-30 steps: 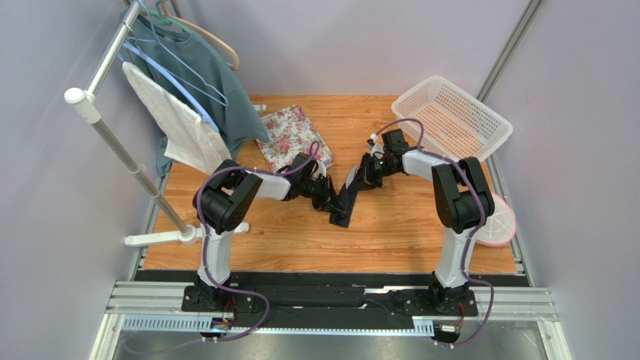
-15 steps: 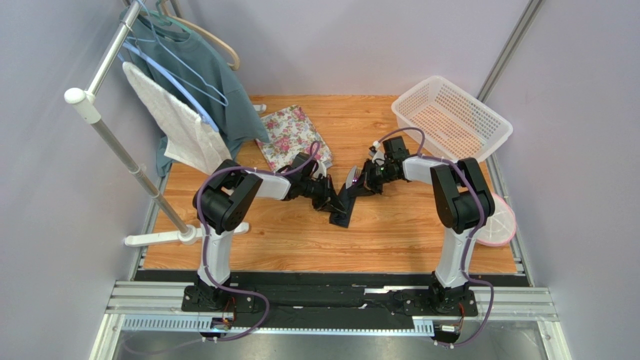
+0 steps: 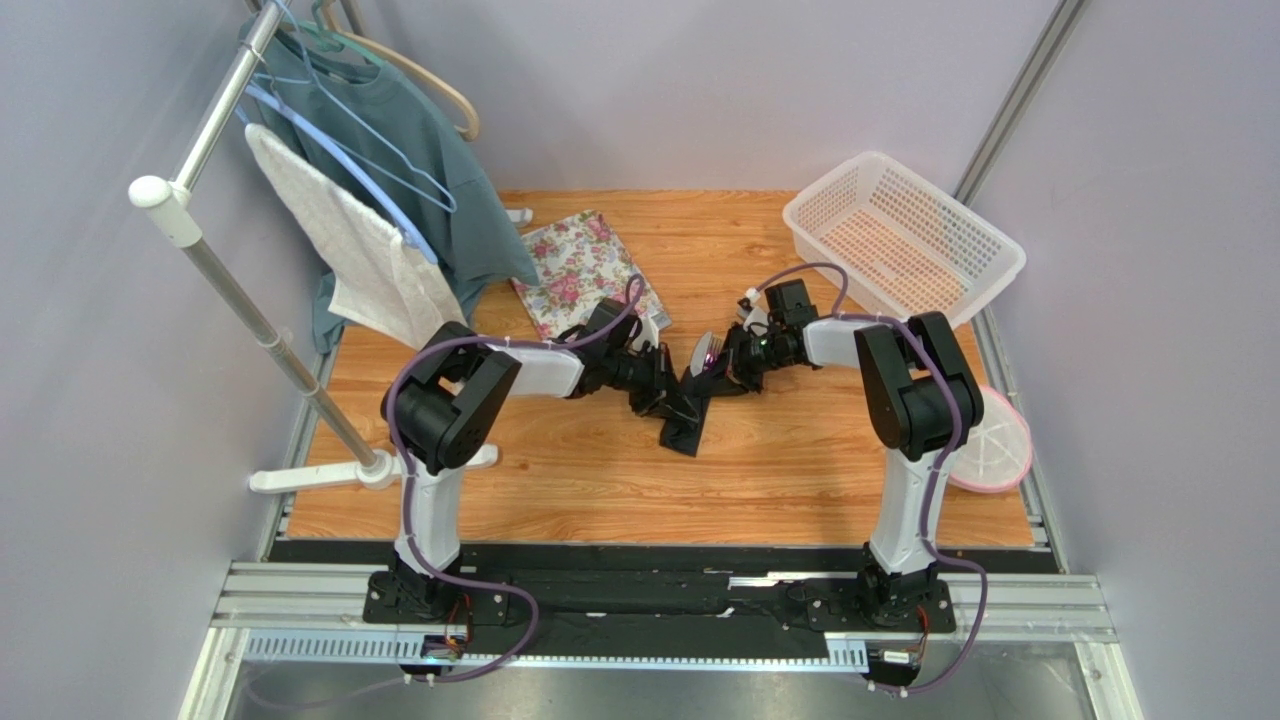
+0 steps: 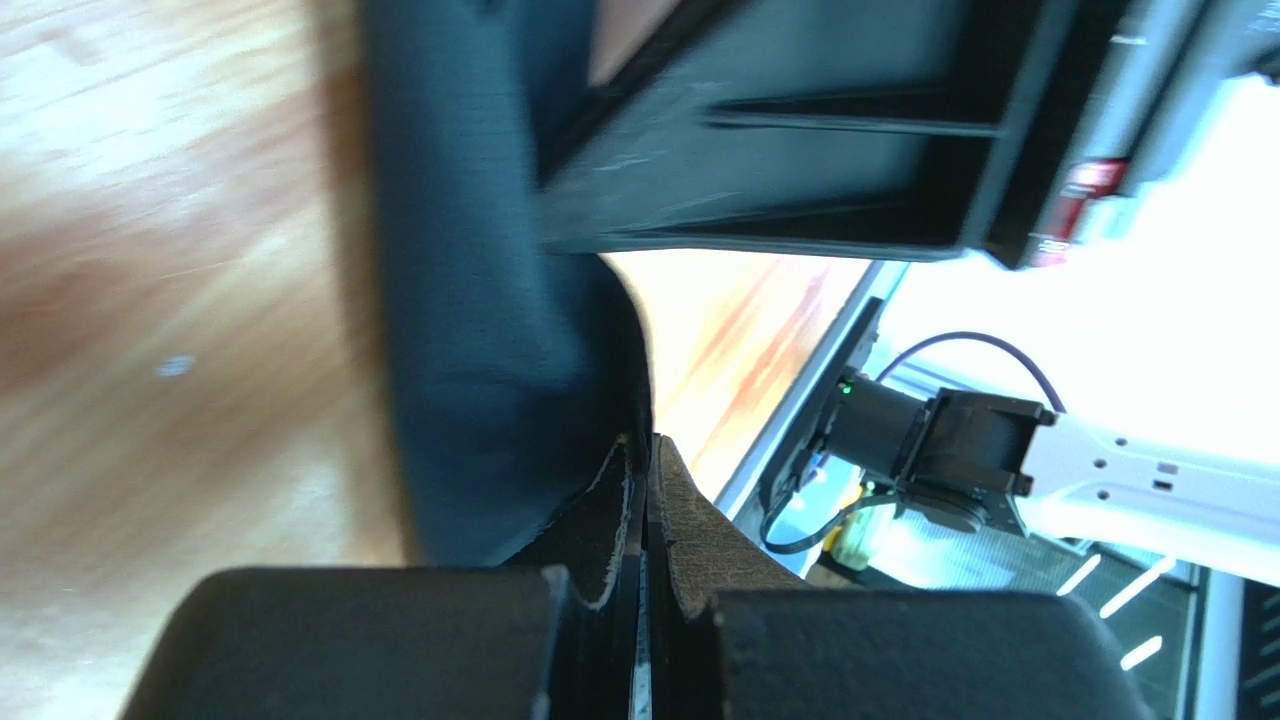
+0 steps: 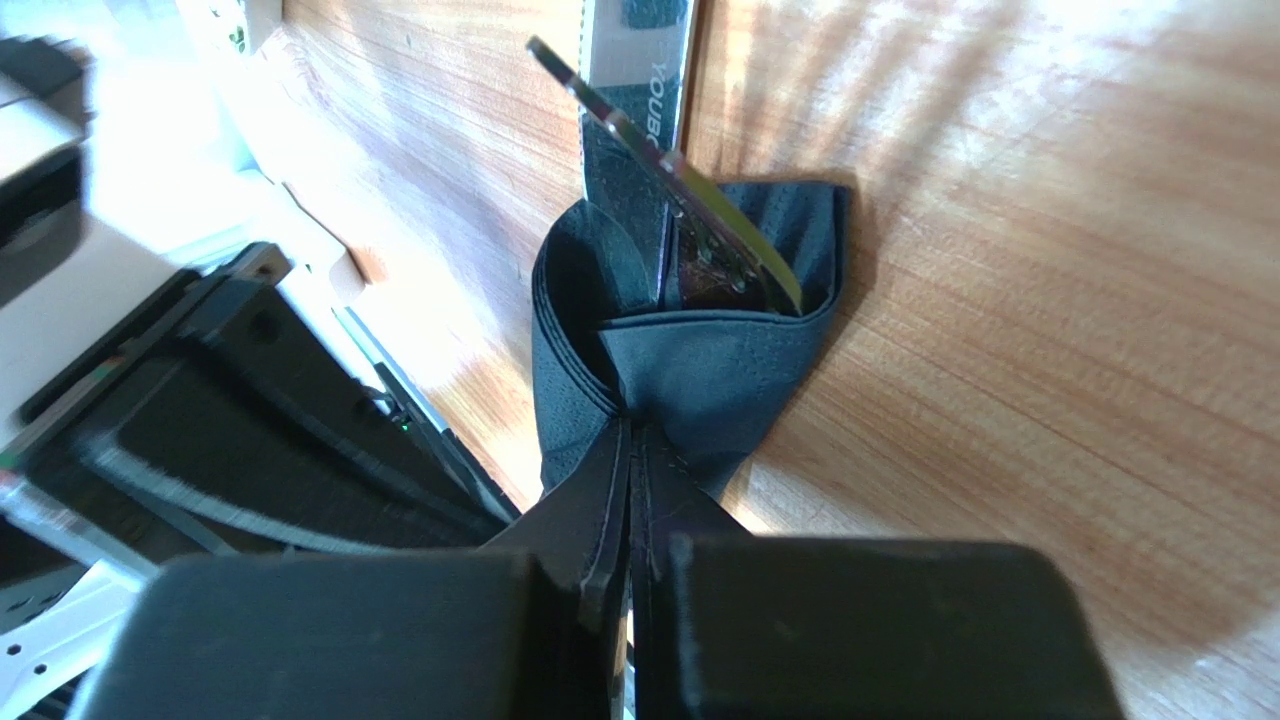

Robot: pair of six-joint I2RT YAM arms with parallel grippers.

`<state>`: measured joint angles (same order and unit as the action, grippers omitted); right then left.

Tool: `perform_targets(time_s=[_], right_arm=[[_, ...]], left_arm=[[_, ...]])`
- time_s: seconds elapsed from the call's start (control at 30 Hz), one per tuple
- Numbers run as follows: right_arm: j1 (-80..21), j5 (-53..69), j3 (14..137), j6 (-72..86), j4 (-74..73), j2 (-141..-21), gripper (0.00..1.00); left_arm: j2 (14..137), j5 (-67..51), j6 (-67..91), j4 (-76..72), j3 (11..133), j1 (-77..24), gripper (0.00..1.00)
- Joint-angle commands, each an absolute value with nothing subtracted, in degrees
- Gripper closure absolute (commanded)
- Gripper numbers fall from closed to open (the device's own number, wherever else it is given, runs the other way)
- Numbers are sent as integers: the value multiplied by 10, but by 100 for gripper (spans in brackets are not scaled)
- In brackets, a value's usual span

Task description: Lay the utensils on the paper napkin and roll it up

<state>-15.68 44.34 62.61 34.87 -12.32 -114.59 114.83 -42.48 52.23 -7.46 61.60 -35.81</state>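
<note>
- We see both arms reaching in low to meet mid-table, the left gripper [image 3: 663,387] and right gripper [image 3: 726,365] facing each other across 1 dark bundle. We judge this is so each can take a side of the roll.
- The black paper napkin [image 3: 687,413] lies on the wood between them, already folded over into a loose tube, not a flat square. The rolling looks partly done, not tight.
- The utensils [image 5: 706,225] sit inside that fold. In the right wrist view a pale, shiny end sticks out of the open mouth, lying aslant. We cannot tell fork from knife there.
- Both sets of jaws are pressed fully together, each pinching a flap of napkin. The left fingers [image 4: 609,510] nip 1 edge and the right fingers [image 5: 601,495] nip the gathered corner.
- The wooden table [image 3: 781,465] carries everything.
- A clothes rack [image 3: 226,285] with a teal shirt [image 3: 406,135] and white towel [image 3: 353,240] stands at the left, well apart.
- A white mesh basket [image 3: 977,225] sits at the far right corner, out of reach of the roll.
- The floral tray [image 3: 564,263] lies just behind the left gripper, the nearest thing that could crowd it.
- A pink-rimmed disc [image 3: 999,443] hangs off the right edge, out of the way.
</note>
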Motion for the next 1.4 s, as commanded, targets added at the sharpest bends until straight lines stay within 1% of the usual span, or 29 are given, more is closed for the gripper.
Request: perform_targets(time_s=[0.0,0.33,0.8,1.3,1.37], right_arm=[[-158,369,604,337,-124,-1175,100],[-160,354,599,341,-124,-1177,100],[-160,347,599,342,-126,-1177,100],[-159,340,598,341,-130,-1178,100],[-160,341,600,338,-132,-1175,100]], left_arm=[[1107,-432,528,-86,637,-369,99],[1128,-441,550,-153,642,-386,100],[1198,-442,539,-188,641,-390,100],[1230,-457,567,-265,619,-391,100],[1238,-464,568,-265,619,-388,97]])
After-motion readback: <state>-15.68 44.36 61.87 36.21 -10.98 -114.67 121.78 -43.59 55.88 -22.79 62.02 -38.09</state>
